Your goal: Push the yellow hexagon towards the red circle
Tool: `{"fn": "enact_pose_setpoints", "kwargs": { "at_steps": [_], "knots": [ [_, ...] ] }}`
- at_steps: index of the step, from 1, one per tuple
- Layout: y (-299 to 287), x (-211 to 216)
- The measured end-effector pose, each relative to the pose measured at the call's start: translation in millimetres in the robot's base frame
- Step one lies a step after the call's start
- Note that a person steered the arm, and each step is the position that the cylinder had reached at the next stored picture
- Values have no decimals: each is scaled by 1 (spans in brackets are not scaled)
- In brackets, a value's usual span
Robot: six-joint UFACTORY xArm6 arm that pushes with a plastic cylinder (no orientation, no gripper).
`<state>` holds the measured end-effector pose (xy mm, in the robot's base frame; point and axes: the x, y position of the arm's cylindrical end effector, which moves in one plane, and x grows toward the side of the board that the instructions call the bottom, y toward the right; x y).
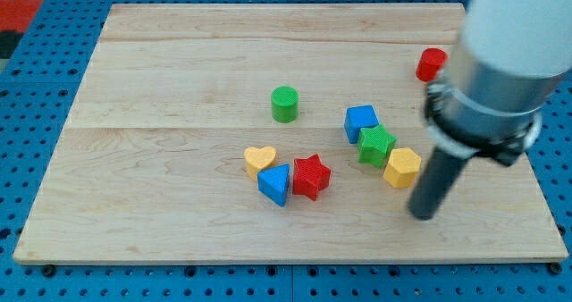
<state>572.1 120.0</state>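
No readable markings anywhere. Yellow hexagon [402, 167] lies flat, no clear long axis, touching the green block [376, 146] at its 10 o'clock. My tip [425, 215], a bare rod without jaws, is just beside the hexagon at 5 o'clock. Red circle [431, 64] is at the hexagon's 1 o'clock.

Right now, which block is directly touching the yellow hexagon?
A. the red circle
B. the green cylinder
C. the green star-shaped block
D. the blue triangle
C: the green star-shaped block sits against the upper-left side of the yellow hexagon; my tip is just to the hexagon's lower right, apart from it.
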Motion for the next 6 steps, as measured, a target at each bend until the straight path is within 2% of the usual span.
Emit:
{"fn": "enact_pose_setpoints", "kwargs": {
  "at_steps": [1, 3, 5, 6],
  "knots": [
    [-34, -16],
    [28, -50],
    [64, -78],
    [36, -90]
  ]
}}
